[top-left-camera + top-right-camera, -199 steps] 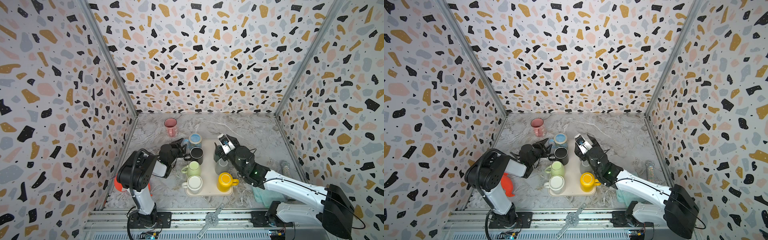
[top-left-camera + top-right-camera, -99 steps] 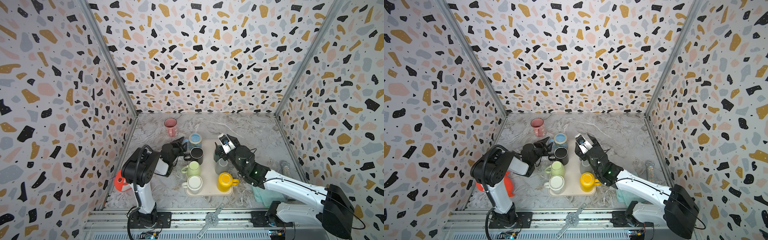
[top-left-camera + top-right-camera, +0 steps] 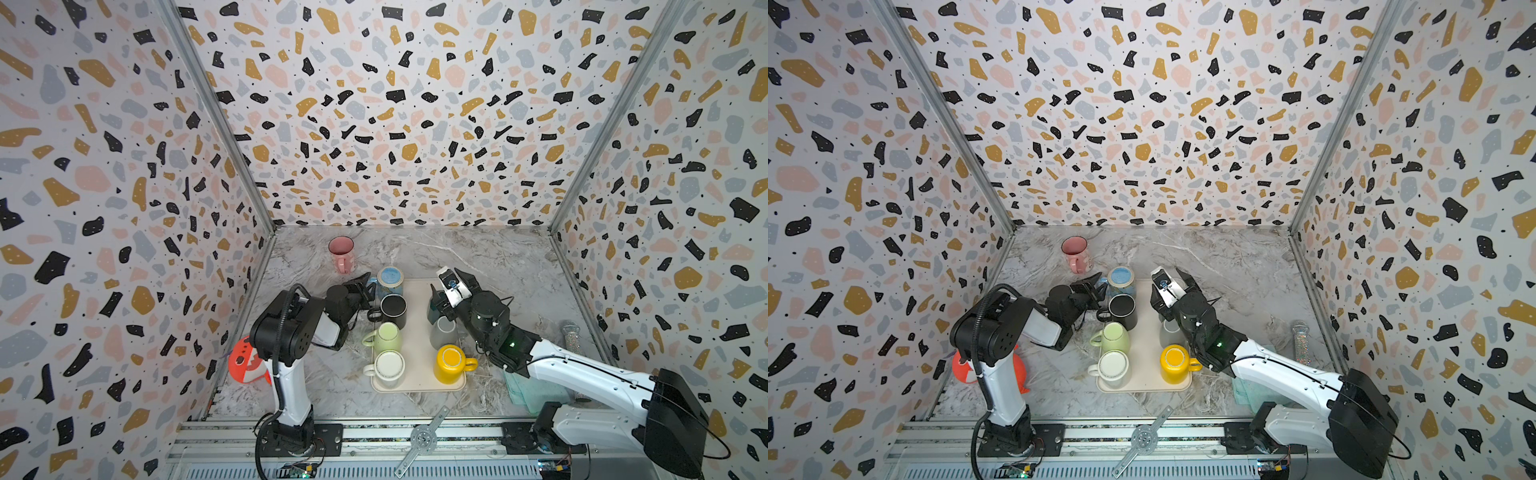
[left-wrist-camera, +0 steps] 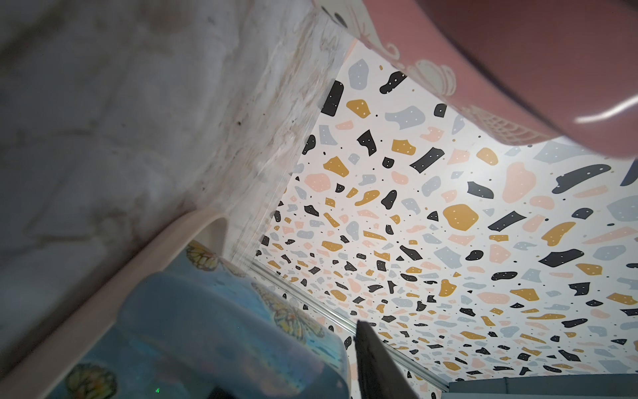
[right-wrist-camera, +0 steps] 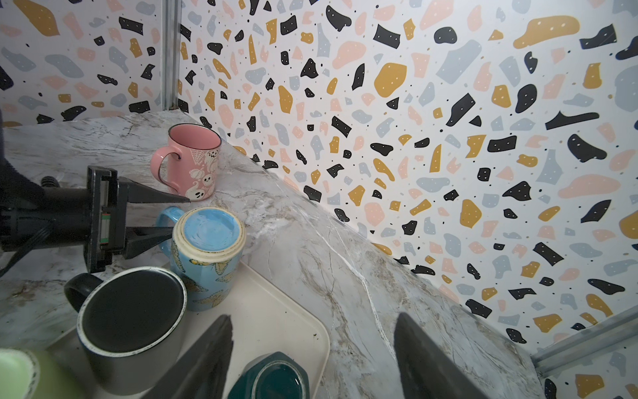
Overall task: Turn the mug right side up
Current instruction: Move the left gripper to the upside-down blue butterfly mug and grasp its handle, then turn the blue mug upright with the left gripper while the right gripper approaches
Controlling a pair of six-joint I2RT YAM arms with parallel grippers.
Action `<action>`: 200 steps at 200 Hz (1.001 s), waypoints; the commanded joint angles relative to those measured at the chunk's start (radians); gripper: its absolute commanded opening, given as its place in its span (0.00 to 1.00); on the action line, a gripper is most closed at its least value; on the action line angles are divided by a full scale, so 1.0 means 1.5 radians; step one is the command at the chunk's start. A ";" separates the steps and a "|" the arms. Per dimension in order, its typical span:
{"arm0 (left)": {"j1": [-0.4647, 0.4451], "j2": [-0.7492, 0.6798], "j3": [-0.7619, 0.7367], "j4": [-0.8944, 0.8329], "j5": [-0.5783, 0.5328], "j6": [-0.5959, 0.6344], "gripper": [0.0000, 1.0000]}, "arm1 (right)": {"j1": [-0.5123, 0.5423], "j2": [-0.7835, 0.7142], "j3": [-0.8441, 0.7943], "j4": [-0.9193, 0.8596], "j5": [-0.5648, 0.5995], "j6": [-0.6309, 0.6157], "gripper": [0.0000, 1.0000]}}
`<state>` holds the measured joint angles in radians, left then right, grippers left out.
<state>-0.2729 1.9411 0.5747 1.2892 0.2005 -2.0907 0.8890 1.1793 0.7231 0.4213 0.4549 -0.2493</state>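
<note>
The blue butterfly mug (image 3: 390, 280) (image 3: 1121, 280) (image 5: 207, 248) stands upside down, base up, at the far left corner of the cream tray (image 3: 419, 291). My left gripper (image 3: 368, 286) (image 3: 1100, 284) reaches in from the left, open, and its two black fingers straddle the mug's blue handle (image 5: 165, 216) with narrow gaps. In the left wrist view the mug (image 4: 207, 328) fills the near corner beside one dark finger (image 4: 374, 366); the other finger is hidden. My right gripper (image 3: 446, 291) (image 5: 312, 317) hovers open over the tray's right side, holding nothing.
Upside down on the tray are a black mug (image 3: 393, 309), green mug (image 3: 388, 337), white mug (image 3: 389, 368), yellow mug (image 3: 451, 362) and grey mug (image 3: 442, 332); a dark teal mug (image 5: 272, 376) is below my right gripper. A pink mug (image 3: 341, 253) stands upright behind. Teal cloth (image 3: 532, 395) lies right.
The left gripper's jaws have narrowed around the blue mug's handle and the left arm has shifted slightly. The right arm and the mugs have not moved.
</note>
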 commanded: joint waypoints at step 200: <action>-0.014 0.060 0.046 0.077 -0.009 -0.197 0.16 | -0.012 -0.002 0.014 0.002 0.005 -0.005 0.75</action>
<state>-0.2886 2.0102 0.6312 1.3716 0.1951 -2.1075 0.8757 1.1820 0.7231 0.4191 0.4561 -0.2527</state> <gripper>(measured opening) 0.178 0.752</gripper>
